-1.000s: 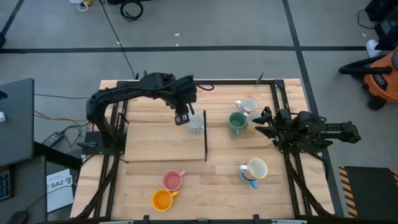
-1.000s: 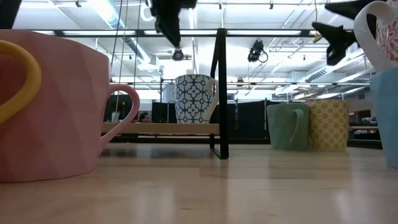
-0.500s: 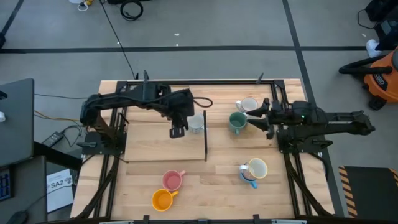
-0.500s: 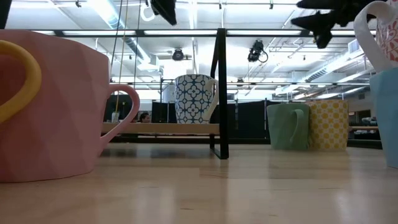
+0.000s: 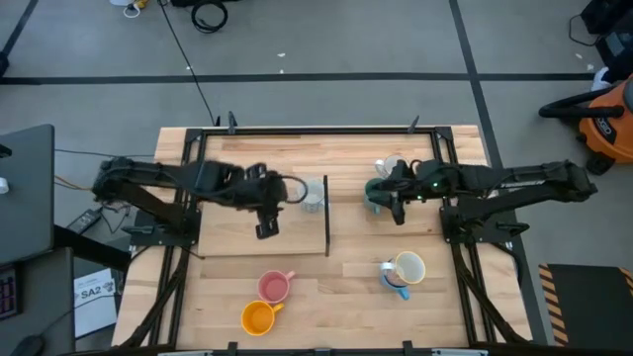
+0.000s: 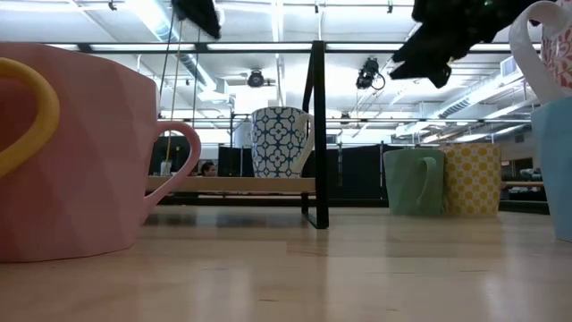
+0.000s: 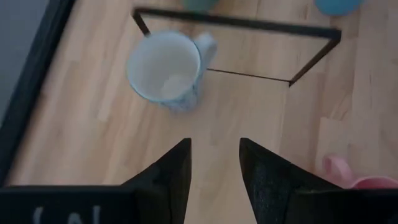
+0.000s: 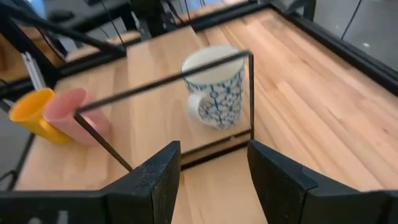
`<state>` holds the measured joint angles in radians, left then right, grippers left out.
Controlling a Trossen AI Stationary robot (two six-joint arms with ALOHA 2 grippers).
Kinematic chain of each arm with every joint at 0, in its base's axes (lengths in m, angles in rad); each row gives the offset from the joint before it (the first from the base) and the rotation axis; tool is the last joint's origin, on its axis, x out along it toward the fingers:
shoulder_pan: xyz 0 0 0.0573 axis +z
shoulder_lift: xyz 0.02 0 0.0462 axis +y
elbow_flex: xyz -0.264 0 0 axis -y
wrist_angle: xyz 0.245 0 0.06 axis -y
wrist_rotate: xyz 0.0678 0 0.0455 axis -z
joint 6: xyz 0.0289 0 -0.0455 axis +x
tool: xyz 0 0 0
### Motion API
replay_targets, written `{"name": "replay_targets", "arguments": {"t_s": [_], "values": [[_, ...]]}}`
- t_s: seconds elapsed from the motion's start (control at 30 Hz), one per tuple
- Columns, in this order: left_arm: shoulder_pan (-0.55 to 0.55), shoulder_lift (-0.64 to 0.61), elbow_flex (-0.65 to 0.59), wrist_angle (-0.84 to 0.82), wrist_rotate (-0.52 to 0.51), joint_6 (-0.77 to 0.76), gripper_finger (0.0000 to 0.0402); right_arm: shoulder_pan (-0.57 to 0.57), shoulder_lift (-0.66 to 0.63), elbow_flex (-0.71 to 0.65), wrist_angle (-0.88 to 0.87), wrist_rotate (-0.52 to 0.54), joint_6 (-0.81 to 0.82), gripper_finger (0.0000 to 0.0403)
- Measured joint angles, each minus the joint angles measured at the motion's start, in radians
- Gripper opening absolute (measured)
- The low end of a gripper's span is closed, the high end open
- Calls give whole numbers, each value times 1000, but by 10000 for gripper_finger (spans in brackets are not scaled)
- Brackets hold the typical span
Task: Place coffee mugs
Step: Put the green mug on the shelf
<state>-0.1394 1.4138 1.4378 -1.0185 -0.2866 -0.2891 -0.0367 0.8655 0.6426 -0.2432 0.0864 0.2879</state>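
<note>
High view: right tool [image 5: 396, 203] has its fingers about half open and nothing in them, hanging over the green mug [image 5: 377, 194] in the far-right part of the bench [image 5: 247, 143]; left tool [image 5: 265, 224] also parted and empty, above bare wood left of the thin black frame [image 5: 326, 216], blue-patterned mug [image 5: 313, 195] just beyond it toward the far edge.

Risks, judged: right tool sits right above the green mug and close to the white mug [image 5: 394, 167] beside it; a descent slightly off centre could clip a rim or handle and tip or shove one mug into the other; fingers closing on both at once also possible since they stand nearly touching. The frame's upright stands between the two arms; carrying a mug across toward the patterned one could snag on it. Left tool high enough that a sideways swing would clear the patterned mug.

Around: pink mug [image 5: 274, 287] and orange mug [image 5: 257, 317] near the front edge, left of centre, just beside each other; cream mug [image 5: 408, 267] over a blue mug [image 5: 394, 281] toward the front-right, apparently stacked or touching, cannot tell which. An orange vacuum [image 5: 603, 119] stands on the floor well off the right edge.
</note>
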Motion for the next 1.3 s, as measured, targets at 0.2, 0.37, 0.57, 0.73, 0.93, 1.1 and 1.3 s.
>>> {"name": "replay_targets", "arguments": {"t_s": [0.2, 0.37, 0.57, 0.73, 0.93, 1.1, 1.3], "values": [[-12, -147, -301, 224, -9, -92, 141, -9, 79, 0, -11, 1, 0, 193], [-8, -192, -421, 351, -11, -93, 141, -19, 151, 0, -48, 20, -2, 193], [-8, -193, -461, 385, -21, -83, 141, -32, 236, 0, -58, 79, 0, 193], [-8, -193, -465, 398, -25, -82, 141, -39, 298, 0, -67, 84, 0, 193], [-8, -193, -465, 419, -25, -82, 141, -44, 357, 0, -72, 132, -2, 193], [-8, -193, -464, 425, -24, -82, 141, -47, 393, 0, -85, 131, -3, 193], [-8, -193, -464, 425, -24, -82, 141, -47, 420, 0, -109, 130, -3, 174]]}}
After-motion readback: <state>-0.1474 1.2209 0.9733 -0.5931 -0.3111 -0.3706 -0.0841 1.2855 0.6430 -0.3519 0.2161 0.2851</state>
